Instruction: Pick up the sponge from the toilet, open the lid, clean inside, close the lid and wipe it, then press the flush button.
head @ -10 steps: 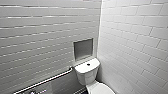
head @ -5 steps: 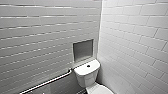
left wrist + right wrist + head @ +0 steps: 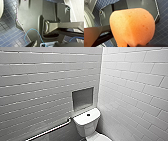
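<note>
Apparently the camera and both grippers have moved, the toilet [image 3: 87, 122] sitting slightly lower in the head view; the right jaws pinch the sponge [image 3: 132, 26] above the floor [image 3: 161, 35], so pickup looks done; left jaws: cannot tell.

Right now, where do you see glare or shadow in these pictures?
Head view: glare streaks run along the left tiled wall, the wall niche is shaded. Right wrist view: the sponge is paler on one side, deeper orange on the other.
</note>
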`<state>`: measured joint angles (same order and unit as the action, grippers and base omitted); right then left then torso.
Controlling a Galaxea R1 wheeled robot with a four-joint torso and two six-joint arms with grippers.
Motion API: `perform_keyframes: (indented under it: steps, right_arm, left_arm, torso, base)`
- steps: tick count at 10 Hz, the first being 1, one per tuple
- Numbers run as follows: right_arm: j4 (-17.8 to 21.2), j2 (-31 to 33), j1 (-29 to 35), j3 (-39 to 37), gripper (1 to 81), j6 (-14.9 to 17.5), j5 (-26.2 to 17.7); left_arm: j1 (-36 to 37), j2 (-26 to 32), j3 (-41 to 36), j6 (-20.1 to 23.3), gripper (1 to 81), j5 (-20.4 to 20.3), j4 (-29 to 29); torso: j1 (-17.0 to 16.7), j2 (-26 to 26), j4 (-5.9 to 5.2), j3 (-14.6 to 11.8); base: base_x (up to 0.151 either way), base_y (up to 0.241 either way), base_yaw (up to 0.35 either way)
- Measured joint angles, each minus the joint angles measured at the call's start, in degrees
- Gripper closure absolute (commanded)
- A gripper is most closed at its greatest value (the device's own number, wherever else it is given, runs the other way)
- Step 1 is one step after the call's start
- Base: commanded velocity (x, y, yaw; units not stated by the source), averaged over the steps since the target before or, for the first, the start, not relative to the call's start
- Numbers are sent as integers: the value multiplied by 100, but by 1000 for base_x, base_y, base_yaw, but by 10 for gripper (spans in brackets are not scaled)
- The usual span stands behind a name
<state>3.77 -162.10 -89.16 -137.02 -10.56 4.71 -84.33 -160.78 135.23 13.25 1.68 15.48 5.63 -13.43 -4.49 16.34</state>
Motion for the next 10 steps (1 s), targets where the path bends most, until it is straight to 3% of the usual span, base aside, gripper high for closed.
perform_keyframes:
  steps: [10]
  right_arm:
    - [-2,-2,-20,-11,811,0,-2]
  left_arm:
    - [5,-2,0,0,10,-6,0]
  torso:
    - [2,2,0,0]
  base:
    - [81,0,0]
